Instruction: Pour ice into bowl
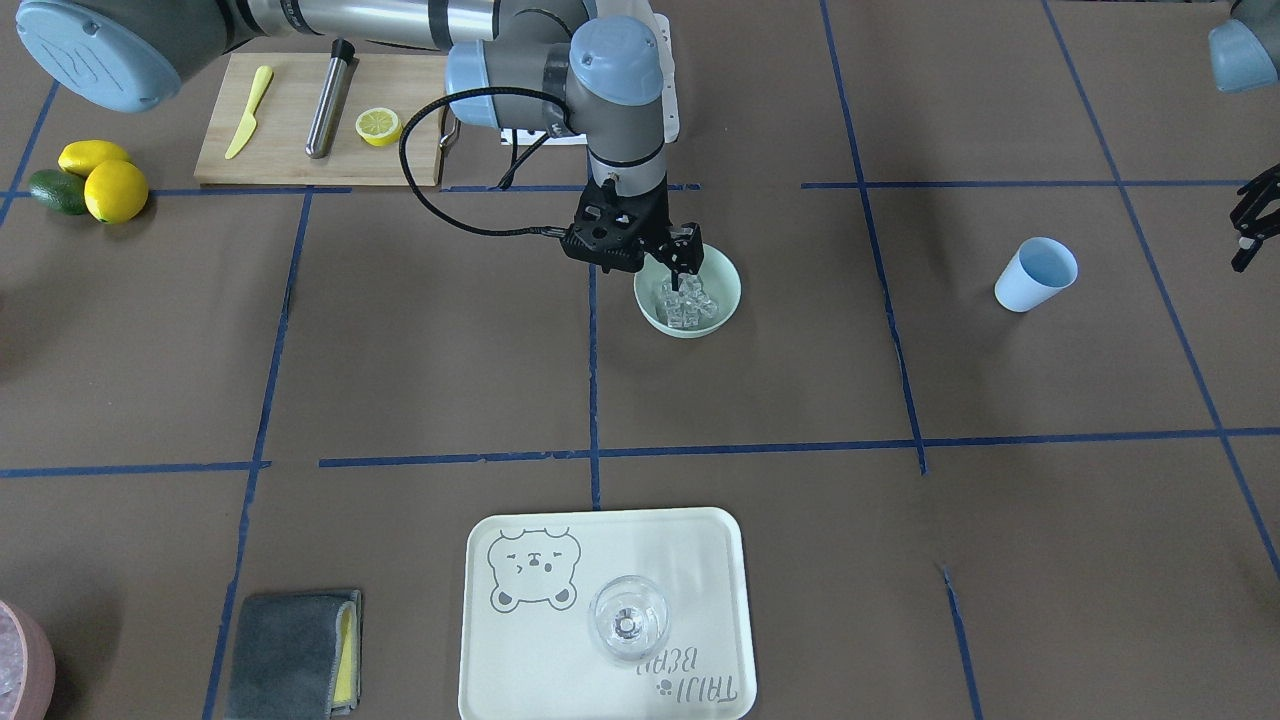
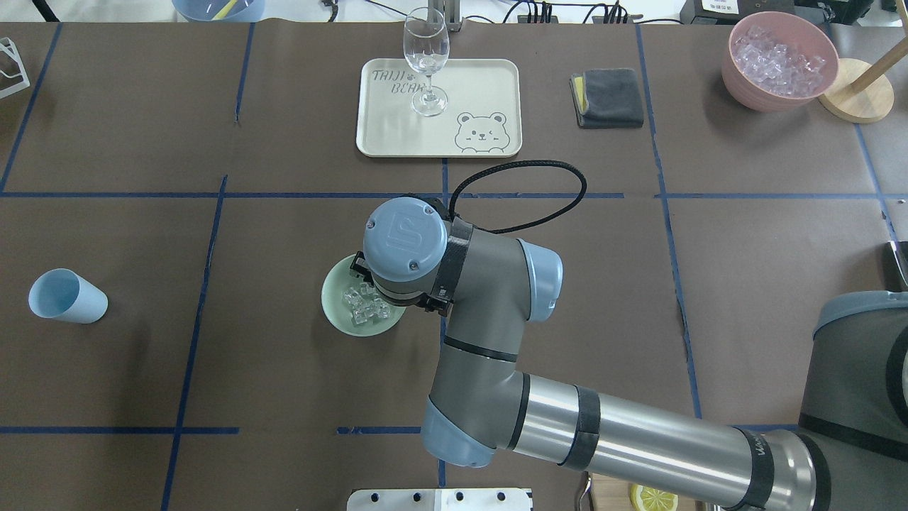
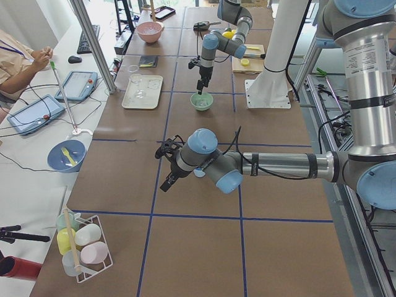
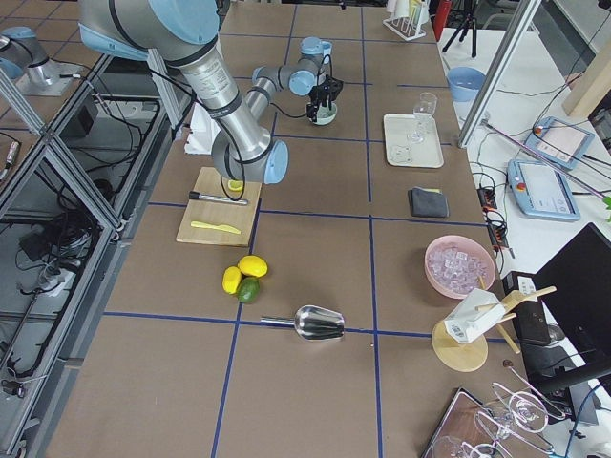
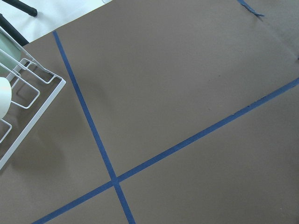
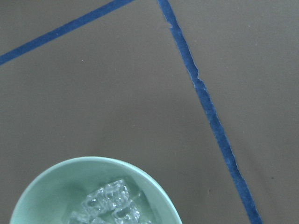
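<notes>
The pale mint-green bowl (image 1: 720, 305) stands near the table's middle with a small heap of clear ice (image 1: 688, 300) cubes in it. My right gripper (image 1: 685, 268) hangs over the bowl's robot-side rim. Its fingers are wide open, one reaching inside just above the ice. In the overhead view the wrist hides the gripper; the bowl (image 2: 339, 316) and ice (image 2: 363, 305) show beside it. The right wrist view shows the bowl's rim (image 6: 93, 163) and ice (image 6: 112, 200), no fingers. My left gripper (image 1: 1250, 230) is open and empty at the table's side, away from the bowl.
A light blue cup (image 1: 1036, 275) stands empty between the bowl and my left gripper. A cream tray (image 1: 700, 540) holds a wine glass (image 1: 628, 618). A pink container of ice (image 2: 780, 60), grey cloth (image 1: 290, 655), cutting board (image 1: 290, 150) and lemons (image 1: 112, 185) lie around the edges.
</notes>
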